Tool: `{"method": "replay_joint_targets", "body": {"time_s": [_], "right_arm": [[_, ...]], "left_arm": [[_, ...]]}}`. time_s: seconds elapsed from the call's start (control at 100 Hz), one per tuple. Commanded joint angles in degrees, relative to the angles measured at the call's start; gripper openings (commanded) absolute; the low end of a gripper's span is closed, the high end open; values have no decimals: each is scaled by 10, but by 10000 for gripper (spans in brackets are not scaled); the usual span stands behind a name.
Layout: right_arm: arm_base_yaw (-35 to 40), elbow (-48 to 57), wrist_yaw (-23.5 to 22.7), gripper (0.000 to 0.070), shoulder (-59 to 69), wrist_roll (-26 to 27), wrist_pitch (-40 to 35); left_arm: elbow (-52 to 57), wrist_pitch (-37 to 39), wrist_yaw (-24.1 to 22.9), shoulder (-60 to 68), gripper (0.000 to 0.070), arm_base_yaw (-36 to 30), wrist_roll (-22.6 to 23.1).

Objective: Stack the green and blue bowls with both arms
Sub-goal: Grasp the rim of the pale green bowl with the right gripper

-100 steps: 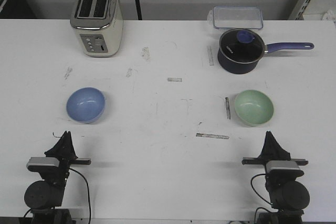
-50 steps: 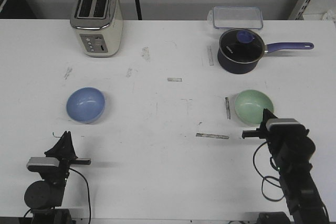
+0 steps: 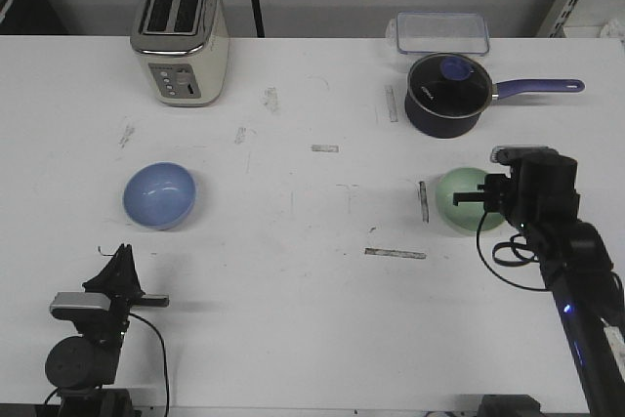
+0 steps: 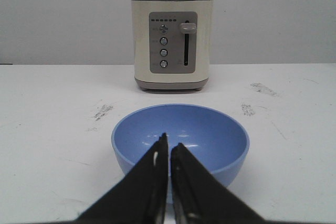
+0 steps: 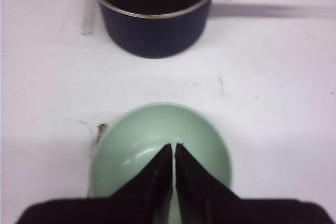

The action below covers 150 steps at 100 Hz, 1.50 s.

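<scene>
The periwinkle blue bowl (image 3: 159, 194) sits upright on the left of the white table, and it takes up the lower middle of the left wrist view (image 4: 205, 124). My left gripper (image 3: 122, 253) rests near the front edge, short of the blue bowl, its jaws shut and empty (image 4: 168, 142). The mint green bowl (image 3: 454, 197) sits on the right and is partly covered by my right arm. My right gripper (image 3: 488, 200) hovers above it, jaws shut and empty, the tips pointing over the bowl's inside (image 5: 174, 148). The green bowl (image 5: 152, 129) lies well below the tips.
A dark navy pot (image 3: 447, 95) with a purple handle stands just beyond the green bowl, close in the right wrist view (image 5: 155, 24). A clear lidded container (image 3: 441, 31) is behind it. A cream toaster (image 3: 181, 36) stands at the back left.
My right arm has lifted from its rest near the front edge and reached forward until its gripper is over the green bowl. The left arm and both bowls have not moved.
</scene>
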Motion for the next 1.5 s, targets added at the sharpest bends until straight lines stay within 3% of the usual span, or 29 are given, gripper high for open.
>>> {"method": "replay_joint_targets", "body": {"time_s": [0.0, 0.11, 0.22, 0.27, 0.38, 0.43, 0.65, 0.91, 1.03, 1.19, 1.23, 1.49], "right_arm": [[-12, 37, 0, 6, 28, 3, -27], [-50, 88, -33, 6, 72, 2, -82], [-91, 122, -114, 44, 113, 3, -112], [-109, 129, -154, 138, 128, 6, -116], [-141, 130, -209, 431, 159, 7, -130], [-150, 130, -211, 491, 170, 7, -139], [-165, 130, -207, 501, 225, 0, -142], [-164, 130, -207, 467, 279, -2, -134], [-163, 129, -208, 309, 293, -2, -130], [-163, 129, -208, 40, 295, -1, -125], [-163, 129, -208, 4, 295, -1, -126], [-160, 130, -209, 4, 282, 7, -127]], "left_arm": [[-13, 9, -1, -1, 3, 1, 5], [-13, 9, -1, -1, 3, 1, 5], [-13, 9, -1, -1, 3, 1, 5], [-13, 9, -1, -1, 3, 1, 5], [-13, 9, -1, -1, 3, 1, 5], [-13, 9, -1, -1, 3, 1, 5], [-13, 9, -1, -1, 3, 1, 5], [-13, 9, -1, -1, 3, 1, 5], [-13, 9, -1, -1, 3, 1, 5], [-13, 9, -1, -1, 3, 1, 5], [-13, 9, -1, -1, 3, 1, 5], [-13, 9, -1, -1, 3, 1, 5]]}}
